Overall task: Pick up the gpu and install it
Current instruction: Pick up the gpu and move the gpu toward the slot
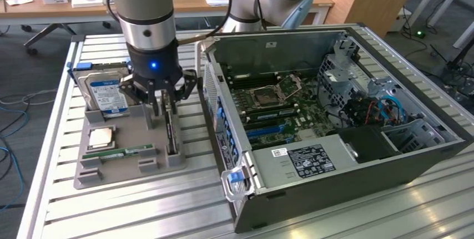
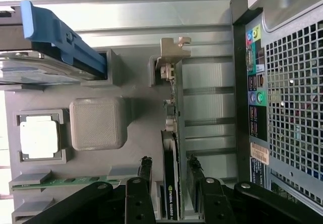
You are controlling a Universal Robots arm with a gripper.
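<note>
gpu (image 2: 171, 133) on edge in grey holder (image 1: 119, 167), long axis alongside case (image 1: 356, 175), end effector (image 2: 170, 164) apart, straddling it

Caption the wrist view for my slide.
Open gripper straddles the thin dark gpu card, upright in its grey plastic holder tray beside the dark computer case.

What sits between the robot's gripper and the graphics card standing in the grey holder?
Nothing visible. The gripper has its open fingers on either side of the gpu, only narrow gaps between. The gpu stands on edge in the grey tray.
</note>
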